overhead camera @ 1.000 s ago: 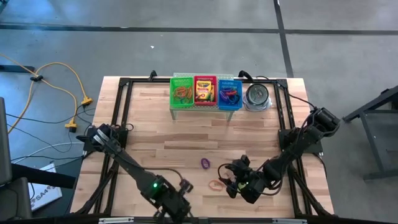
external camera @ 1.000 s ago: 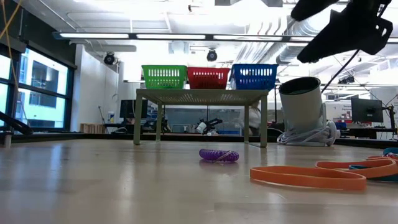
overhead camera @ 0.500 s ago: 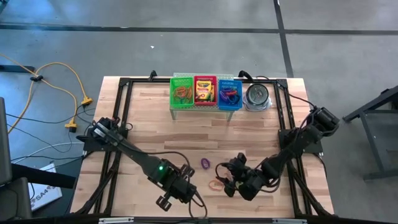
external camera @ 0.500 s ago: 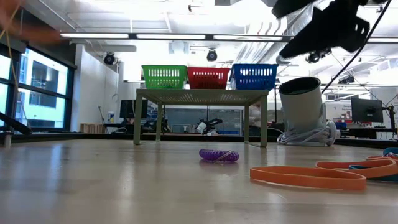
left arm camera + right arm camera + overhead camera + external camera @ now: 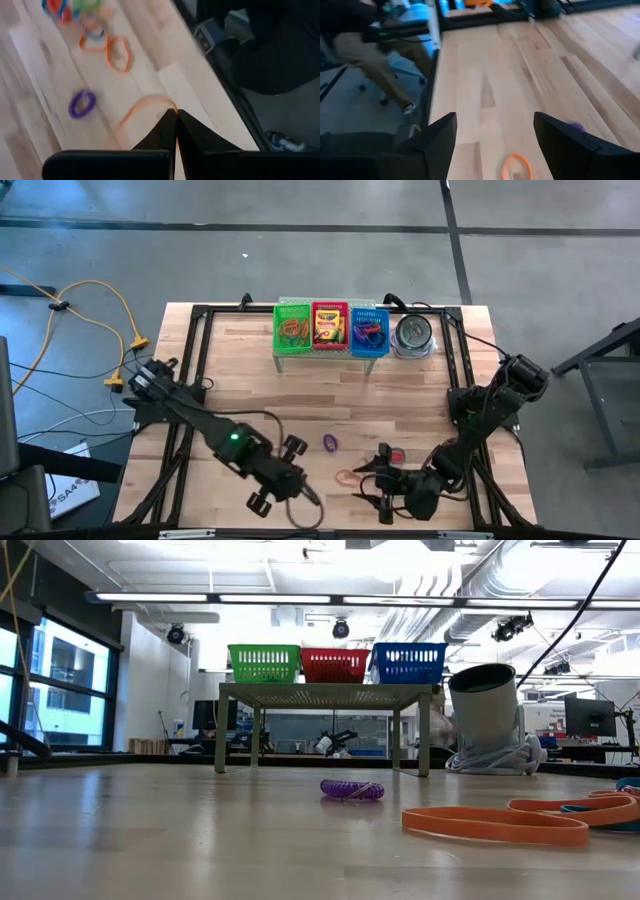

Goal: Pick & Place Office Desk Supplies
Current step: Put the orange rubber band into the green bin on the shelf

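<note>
My left gripper (image 5: 303, 492) hangs above the table's near edge, shut on an orange rubber band (image 5: 142, 107). To its right, my right gripper (image 5: 373, 488) stands open with nothing between its fingers (image 5: 495, 125). An orange band (image 5: 347, 477) lies flat on the table between the two grippers. A purple band (image 5: 330, 442) and a red band (image 5: 397, 454) lie flat a little farther in. The low view shows the purple band (image 5: 352, 790) and orange bands (image 5: 495, 825) on the wood, and neither gripper. My left gripper pinches the orange band's end (image 5: 170, 106) between its two fingertips (image 5: 167, 122), which slant down from above. The band curves away from the tips as a thin loop. Blur hides whether its far part rests on the table.
At the far edge, a green basket (image 5: 292, 328), a red one (image 5: 329, 327) with a crayon box, and a blue one (image 5: 369, 330) sit on a low rack. A round tin (image 5: 413, 333) stands to their right. A black frame (image 5: 200, 360) borders the tabletop.
My left gripper has risen and gone from the near edge toward the table's middle, staying shut. My right gripper has rolled about its own line and drawn back toward the near edge, and its arm has left the low view.
</note>
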`<action>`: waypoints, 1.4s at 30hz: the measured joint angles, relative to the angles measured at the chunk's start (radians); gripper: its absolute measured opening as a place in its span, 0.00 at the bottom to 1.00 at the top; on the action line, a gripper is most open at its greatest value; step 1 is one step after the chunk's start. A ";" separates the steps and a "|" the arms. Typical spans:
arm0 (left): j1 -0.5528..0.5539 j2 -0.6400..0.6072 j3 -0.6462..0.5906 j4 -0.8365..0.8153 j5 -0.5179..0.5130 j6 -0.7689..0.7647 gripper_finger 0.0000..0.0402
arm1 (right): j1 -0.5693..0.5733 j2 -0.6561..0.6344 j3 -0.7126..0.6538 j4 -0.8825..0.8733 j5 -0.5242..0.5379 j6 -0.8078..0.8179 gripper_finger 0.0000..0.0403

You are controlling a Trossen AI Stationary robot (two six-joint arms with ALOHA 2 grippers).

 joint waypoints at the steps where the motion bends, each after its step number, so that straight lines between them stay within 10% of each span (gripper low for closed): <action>1: -0.007 -0.014 0.000 0.001 -0.018 0.017 0.00 | 0.004 0.000 0.000 0.022 -0.005 -0.031 0.63; 8: -0.011 -0.158 0.001 -0.120 -0.430 0.004 0.00 | 0.026 0.000 0.000 0.094 -0.009 -0.085 0.63; 21: 0.540 -0.298 0.001 -0.166 -0.493 -0.007 0.00 | 0.047 0.073 0.000 0.085 -0.010 0.135 0.62; 26: 0.809 -0.282 -0.002 -0.167 -0.412 -0.064 0.00 | 0.048 0.100 0.000 0.091 -0.010 0.216 0.62; 32: 1.044 -0.240 -0.010 -0.136 -0.056 -0.042 0.00 | 0.058 0.103 0.000 0.086 -0.008 0.259 0.62; 42: 1.093 -0.138 -0.011 -0.067 -0.019 -0.011 0.01 | 0.070 0.102 0.000 0.086 -0.007 0.283 0.62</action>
